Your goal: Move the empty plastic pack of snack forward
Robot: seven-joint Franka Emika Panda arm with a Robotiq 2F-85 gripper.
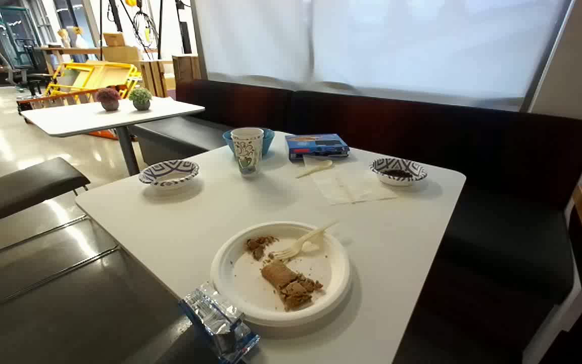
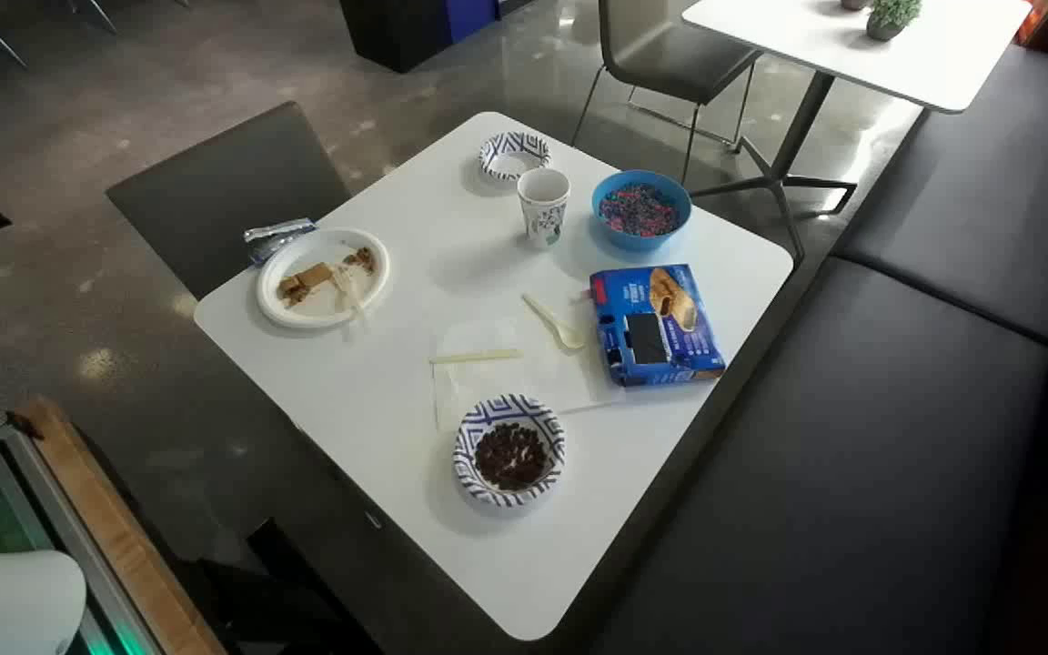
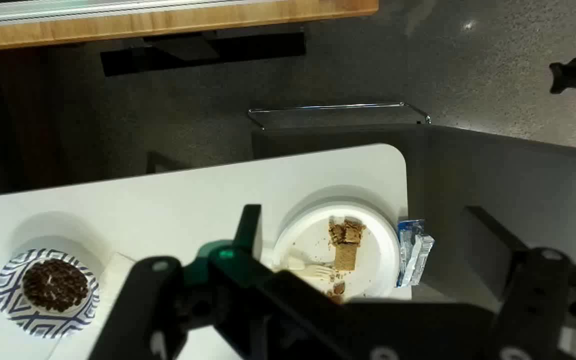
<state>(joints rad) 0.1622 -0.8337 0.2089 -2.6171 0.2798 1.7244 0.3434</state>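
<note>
The wrapper (image 3: pixel 414 252) lies on the edge of the white table (image 3: pixel 178 210) that is beside the chair (image 3: pixel 533 185), close to one corner, and a part of it sticks out over this edge. It is crumpled and shiny, silver with blue. The plate (image 1: pixel 339 283) is just beside it, at the same corner; whether they touch, I cannot tell. On the plate are a broken bar (image 1: pixel 277 275), crumbs (image 1: pixel 258 247) and a pale fork (image 1: pixel 297 247), of which the handle reaches over the rim. The gripper (image 3: pixel 372 225) is in the wrist view; its jaws are released and stand wide apart, and there the plate and wrapper appear between them. At the other corner of the chair's edge is a patterned bowl (image 2: pixel 513 142). The cup (image 2: pixel 542 218) stands upright between it and the blue bowl (image 2: pixel 638 242), which contains coloured bits (image 2: pixel 640 209) and is close to the next edge. The blue box (image 2: pixel 677 338) lies flat along the edge by the bench (image 2: pixel 815 428), and the spoon (image 2: pixel 568 335) is just beside it. Nearer to the middle, a napkin (image 2: pixel 460 387) has a pale stick (image 2: pixel 478 357) upon it. A second patterned bowl (image 2: pixel 492 411), with dark bits (image 2: pixel 510 455) inside, is beside the napkin, nearest to the corner opposite to the first bowl.
</note>
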